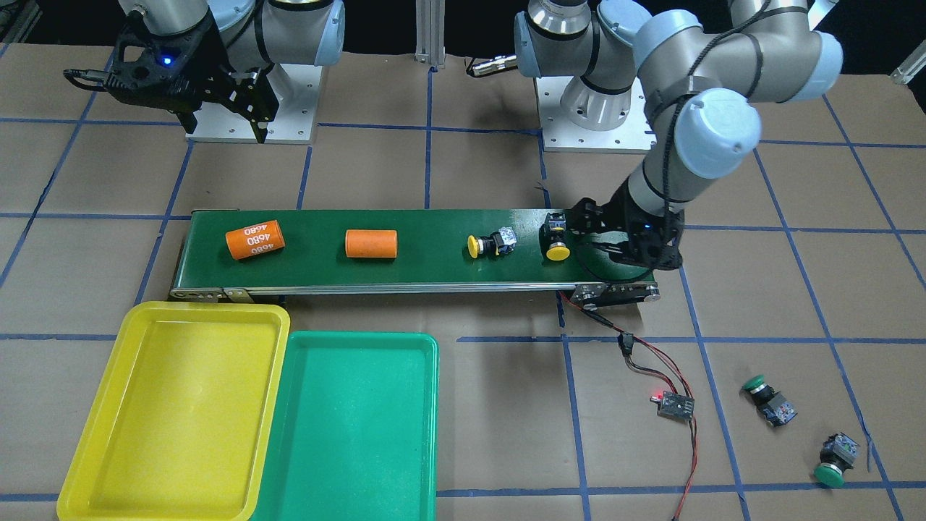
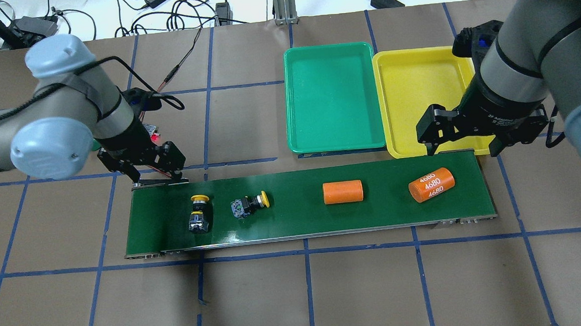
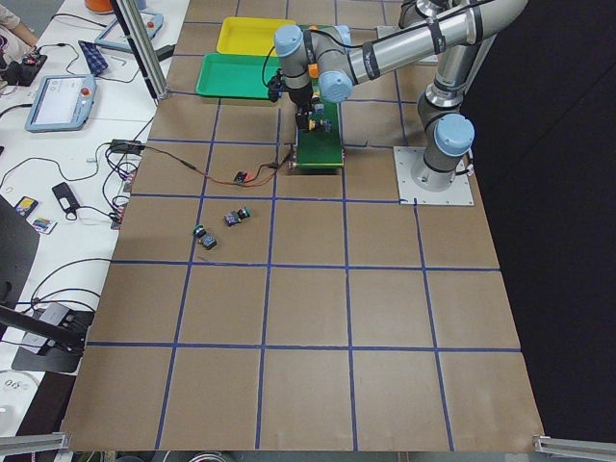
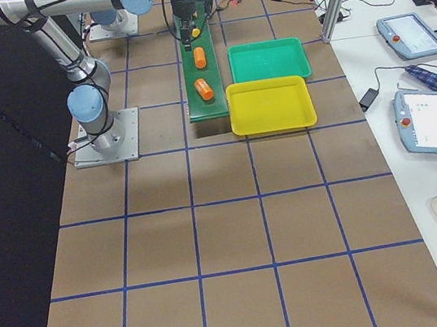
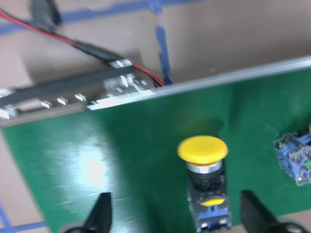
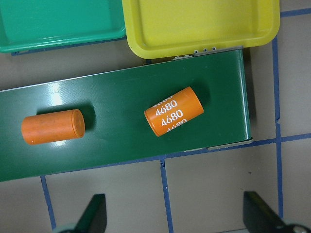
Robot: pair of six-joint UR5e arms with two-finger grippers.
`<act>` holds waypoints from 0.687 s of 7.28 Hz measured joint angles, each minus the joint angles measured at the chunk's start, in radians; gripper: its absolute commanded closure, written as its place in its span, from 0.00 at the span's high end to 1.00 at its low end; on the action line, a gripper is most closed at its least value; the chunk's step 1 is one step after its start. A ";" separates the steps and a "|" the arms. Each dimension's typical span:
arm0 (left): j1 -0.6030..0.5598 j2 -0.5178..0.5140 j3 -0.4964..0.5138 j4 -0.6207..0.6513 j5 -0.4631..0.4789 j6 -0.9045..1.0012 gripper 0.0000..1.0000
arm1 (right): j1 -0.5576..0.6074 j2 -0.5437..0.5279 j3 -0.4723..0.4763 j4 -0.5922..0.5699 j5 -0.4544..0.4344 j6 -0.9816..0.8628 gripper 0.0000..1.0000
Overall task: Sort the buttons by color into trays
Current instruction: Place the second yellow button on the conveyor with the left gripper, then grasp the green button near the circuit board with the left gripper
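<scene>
Two yellow buttons [image 2: 199, 212] lie on the belt [image 2: 293, 222], one near its end just beside the left jaws, which gape wide. Two green buttons [image 1: 768, 400] lie on the bench [image 2: 376, 287]. The right jaws, also wide, hang by two orange cylinders [image 2: 342, 191], near a yellow tray [image 2: 416, 101] and a teal tray [image 2: 334, 96].

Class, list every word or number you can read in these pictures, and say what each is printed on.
"4680", repeated in rows: on the orange cylinder.
White lettering on the right arm's wrist: too small to read.
The second orange cylinder: no text shows.
</scene>
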 measured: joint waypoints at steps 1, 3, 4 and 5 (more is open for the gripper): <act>0.067 -0.076 0.102 -0.018 0.000 0.031 1.00 | 0.000 0.000 0.000 0.000 0.000 0.000 1.00; 0.163 -0.264 0.304 -0.017 0.030 0.087 1.00 | 0.000 0.000 0.000 -0.001 0.000 0.000 1.00; 0.199 -0.358 0.390 0.002 0.074 0.095 1.00 | 0.000 0.000 0.000 -0.002 0.001 0.001 1.00; 0.234 -0.444 0.451 0.055 0.082 0.100 1.00 | 0.000 0.000 0.000 0.000 0.001 0.003 1.00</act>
